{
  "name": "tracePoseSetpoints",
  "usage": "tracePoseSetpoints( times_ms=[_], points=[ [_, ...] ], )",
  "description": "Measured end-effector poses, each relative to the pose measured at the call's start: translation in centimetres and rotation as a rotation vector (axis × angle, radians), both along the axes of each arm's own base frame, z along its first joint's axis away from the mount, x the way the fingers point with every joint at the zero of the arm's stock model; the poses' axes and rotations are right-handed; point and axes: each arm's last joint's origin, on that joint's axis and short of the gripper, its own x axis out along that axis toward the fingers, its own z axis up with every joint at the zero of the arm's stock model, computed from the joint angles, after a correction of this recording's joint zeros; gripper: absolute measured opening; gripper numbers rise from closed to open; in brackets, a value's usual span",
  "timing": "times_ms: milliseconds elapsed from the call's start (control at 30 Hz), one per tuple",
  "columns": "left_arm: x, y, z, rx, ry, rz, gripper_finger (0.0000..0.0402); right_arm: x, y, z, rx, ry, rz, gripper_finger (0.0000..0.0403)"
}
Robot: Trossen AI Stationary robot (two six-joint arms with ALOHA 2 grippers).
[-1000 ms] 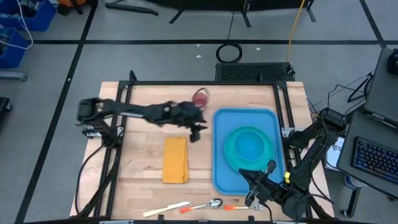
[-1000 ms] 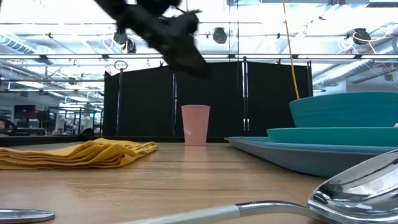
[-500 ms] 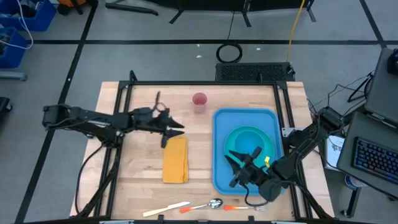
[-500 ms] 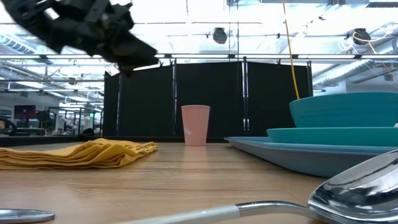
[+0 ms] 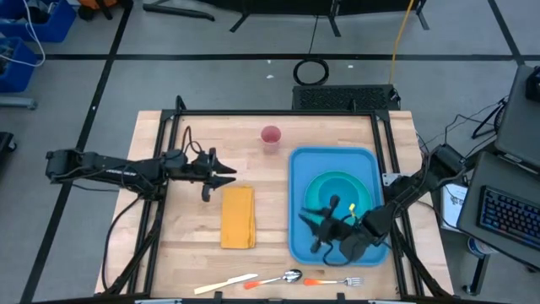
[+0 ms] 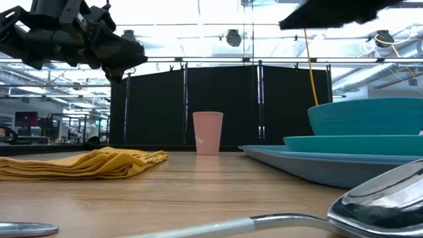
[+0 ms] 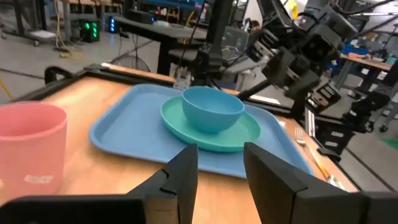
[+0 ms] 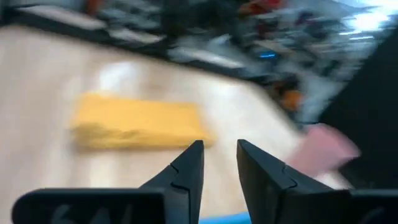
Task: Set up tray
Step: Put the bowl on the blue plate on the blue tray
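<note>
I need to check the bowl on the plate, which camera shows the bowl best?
The left wrist view: the bowl sits whole on the plate. The high view partly covers it with the right gripper; the low view shows only its side; the right wrist view misses it.

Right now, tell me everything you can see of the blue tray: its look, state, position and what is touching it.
The tray is a large bright-blue rectangle with rounded corners and a low raised rim, apparently plastic. It lies flat on the wooden table, on its right side, long side running front to back. A round turquoise plate rests in it, and a turquoise bowl stands on that plate. The right gripper hangs over the tray's front part, holding nothing. The pink cup stands apart from it, near its far left corner.
</note>
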Motion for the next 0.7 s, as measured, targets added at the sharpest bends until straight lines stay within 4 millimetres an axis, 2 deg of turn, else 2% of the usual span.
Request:
tracePoseSetpoints(
  times_ms=[200, 267, 600, 700],
  points=[
    [0.0, 0.0, -0.5, -0.015, 0.052, 0.001, 0.0134, -2.5, 1.0, -0.7, 0.082, 0.059, 0.035, 0.0078],
    [-0.1, 0.0, -0.6, -0.026, 0.067, 0.002, 0.0134, -3.2, 0.4, -0.4, 0.156, 0.078, 0.012, 0.0076],
    [-0.1, 0.0, -0.8, -0.044, 0.087, 0.004, 0.0134, -5.1, -3.2, -0.2, 0.339, 0.431, 0.017, 0.0066],
    [-0.1, 0.0, -0.9, -0.046, 0.1, 0.004, 0.0134, -5.4, -3.6, 0.5, 0.35, 0.428, 0.021, 0.0066]
  ],
)
